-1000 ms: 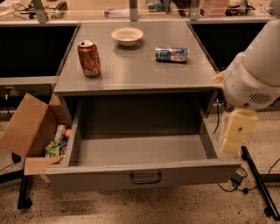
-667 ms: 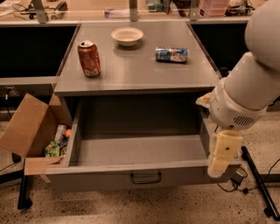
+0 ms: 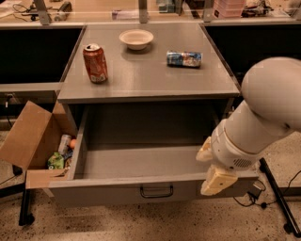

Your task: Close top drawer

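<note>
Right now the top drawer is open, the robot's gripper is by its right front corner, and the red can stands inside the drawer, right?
Not quite. In the camera view the red can stands on the tabletop, not inside the drawer. The rest holds: the top drawer is open and the gripper is by its right front corner.

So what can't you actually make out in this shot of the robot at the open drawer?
Camera view, all of it:
- The top drawer's right front corner: covered by the gripper, low in front of it, and the arm.
- What lies in the cardboard box: partly behind the drawer's side wall, too small to name.
- The blue can's label: blurred.
- Clutter behind the table: cut off by the top edge.
</note>
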